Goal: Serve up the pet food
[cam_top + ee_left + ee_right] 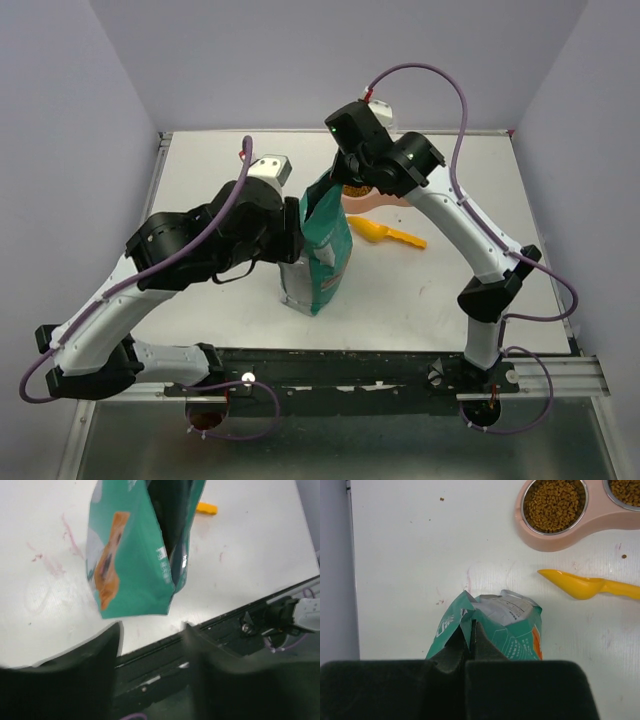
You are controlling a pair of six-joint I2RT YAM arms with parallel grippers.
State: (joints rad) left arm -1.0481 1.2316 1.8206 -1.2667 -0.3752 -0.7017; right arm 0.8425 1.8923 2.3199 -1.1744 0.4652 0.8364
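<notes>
Kibble (552,505) sits in the pink feeder (555,541) bowls, well ahead of the right gripper (470,629), which is pinched tight on the teal bag (512,630) at its top edge. Left gripper (152,630) hangs partly open just short of the bag, holding nothing.

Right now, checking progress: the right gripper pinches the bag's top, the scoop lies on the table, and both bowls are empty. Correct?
No: both bowls hold kibble, as the right wrist view shows. The right gripper pinches the bag at its top, and the scoop lies on the table.
</notes>
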